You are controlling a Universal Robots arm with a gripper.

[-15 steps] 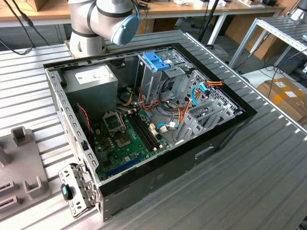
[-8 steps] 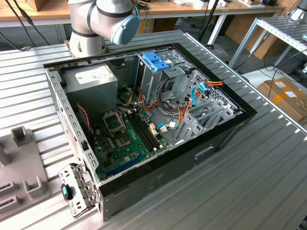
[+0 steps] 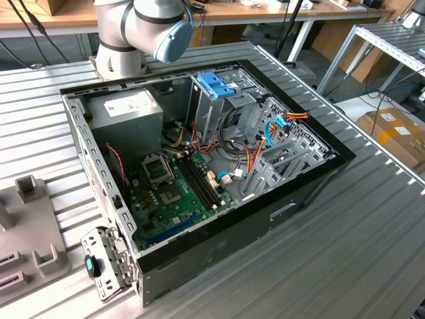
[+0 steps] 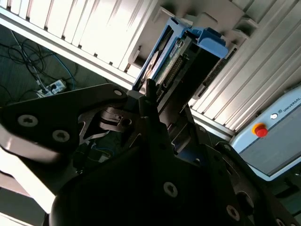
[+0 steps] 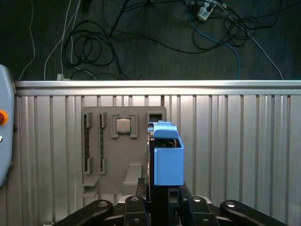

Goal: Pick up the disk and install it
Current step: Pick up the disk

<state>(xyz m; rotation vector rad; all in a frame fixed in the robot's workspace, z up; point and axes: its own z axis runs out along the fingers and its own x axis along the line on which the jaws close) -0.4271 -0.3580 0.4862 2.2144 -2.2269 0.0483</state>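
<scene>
In both wrist views my gripper is shut on the disk, a flat drive in a light-blue plastic frame that stands out from between the fingers. The disk's connector edge shows in the second wrist view. It hangs over the edge of a grey fixture plate on the ribbed metal table. I cannot tell whether it still touches the plate. In the exterior view the open computer case lies on the table, with a drive cage topped by a blue latch piece.
The fixture plate holds a processor chip and slotted holders. A control pendant with a red button lies on the table. Cables trail on the floor past the table edge. The arm's base stands behind the case.
</scene>
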